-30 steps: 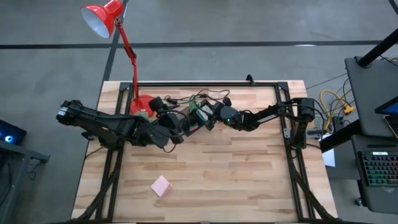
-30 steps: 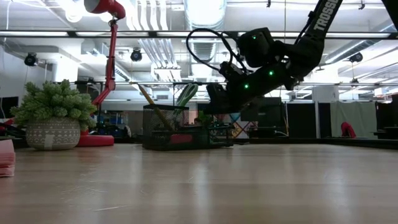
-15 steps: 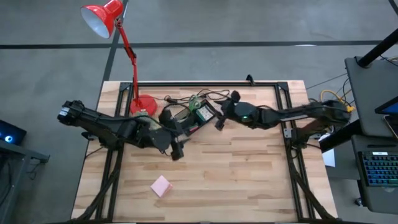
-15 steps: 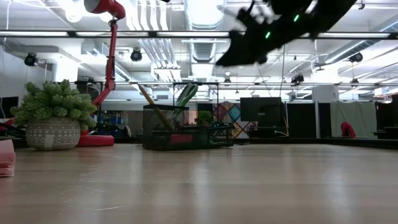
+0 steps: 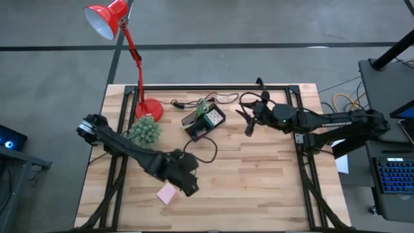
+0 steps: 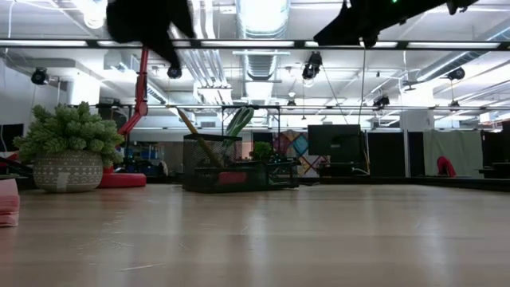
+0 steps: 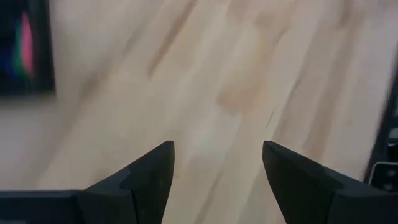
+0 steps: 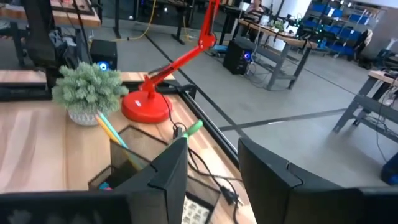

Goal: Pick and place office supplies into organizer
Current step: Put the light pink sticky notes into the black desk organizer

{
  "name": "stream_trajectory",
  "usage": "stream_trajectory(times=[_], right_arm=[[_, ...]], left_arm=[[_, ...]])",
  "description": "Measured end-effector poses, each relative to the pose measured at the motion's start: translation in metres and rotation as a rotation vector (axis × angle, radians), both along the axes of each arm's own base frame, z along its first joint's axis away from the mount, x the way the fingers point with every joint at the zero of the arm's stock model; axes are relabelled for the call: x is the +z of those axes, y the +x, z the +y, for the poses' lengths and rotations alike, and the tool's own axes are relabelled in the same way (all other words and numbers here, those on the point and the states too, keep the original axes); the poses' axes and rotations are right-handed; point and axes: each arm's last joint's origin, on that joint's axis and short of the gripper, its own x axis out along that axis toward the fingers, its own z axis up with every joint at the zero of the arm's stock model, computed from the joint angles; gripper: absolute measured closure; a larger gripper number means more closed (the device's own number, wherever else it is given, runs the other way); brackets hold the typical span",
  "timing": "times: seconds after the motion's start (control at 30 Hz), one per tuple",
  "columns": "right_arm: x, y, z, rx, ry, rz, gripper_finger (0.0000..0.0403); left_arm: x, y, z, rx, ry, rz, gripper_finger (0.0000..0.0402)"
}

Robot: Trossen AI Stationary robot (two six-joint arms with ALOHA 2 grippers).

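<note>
My left fingers (image 7: 217,180) stand wide apart with nothing between them, bare pale wooden desk (image 5: 259,188) beneath. From above, my left gripper (image 5: 186,183) hangs just beside the pink square sticky-note pad (image 5: 167,193), which lies flat near the desk's front edge, well apart from everything else. I judge this to be the reach for the pad: the next move calls for squaring my fingers over it, coming down so one finger lands on each side, and closing on its edges without pushing it across the wood.

Farther back stands the small black mesh organizer box (image 5: 203,122), with a pencil and green-handled scissors leaning up out of it; that is where the pad must go. Beside it are a green potted plant in a pale pot (image 5: 145,130) and the round base of the red desk lamp (image 5: 149,107).

My right gripper (image 5: 249,123) hangs raised to the right of the organizer, its fingers (image 8: 168,180) narrowly parted and holding nothing.
</note>
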Motion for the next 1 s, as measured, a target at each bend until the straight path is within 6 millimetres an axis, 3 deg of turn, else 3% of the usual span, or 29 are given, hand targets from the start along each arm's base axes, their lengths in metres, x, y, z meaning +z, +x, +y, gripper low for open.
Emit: stream_trajectory(times=[0.27,0.47,0.73,1.0], right_arm=[[-0.021,-0.002,0.0,0.001,-0.003,0.056,0.0267],[-0.02,0.002,0.0,0.009,-0.045,0.032,0.0276],[-0.02,0.002,0.0,0.01,-0.051,0.031,0.0279],[-0.022,0.002,0.0,0.011,-0.053,0.035,0.0273]], left_arm=[[-0.06,0.003,-0.03,0.172,-0.233,0.336,0.0171],[-0.091,0.0,-0.045,0.227,-0.306,0.554,0.0171],[-0.09,-0.01,-0.064,0.298,-0.329,0.585,0.0171],[-0.094,-0.033,-0.09,0.421,-0.35,0.601,0.0171]])
